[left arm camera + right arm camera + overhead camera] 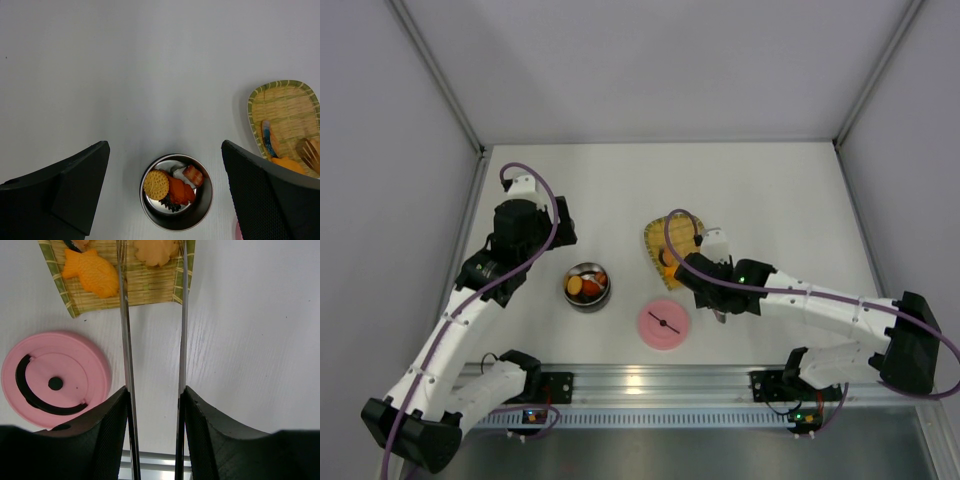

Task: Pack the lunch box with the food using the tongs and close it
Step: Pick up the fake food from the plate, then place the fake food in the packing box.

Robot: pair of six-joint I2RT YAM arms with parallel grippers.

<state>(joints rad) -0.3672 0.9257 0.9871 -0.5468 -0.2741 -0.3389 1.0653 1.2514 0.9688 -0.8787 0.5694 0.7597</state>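
The lunch box (587, 286), a shiny steel bowl (176, 192), holds food: a round biscuit (156, 184), orange, red, dark and white pieces. My left gripper (165, 145) hangs open above and just behind it, touching nothing. My right gripper (155, 390) is shut on the tongs (125, 330), one fingertip pressing the outside of each slim arm. The arms stay apart and reach over the yellow tray (145, 285), their tips out of view. On the tray lie an orange fish piece (92, 272) and a flower-shaped cookie (156, 250) between the tong arms.
The pink lid (663, 324) with its black bar handle (30, 395) lies flat on the table in front of the tray (665, 245), to the right of the lunch box. An aluminium rail (650, 385) runs along the table's near edge.
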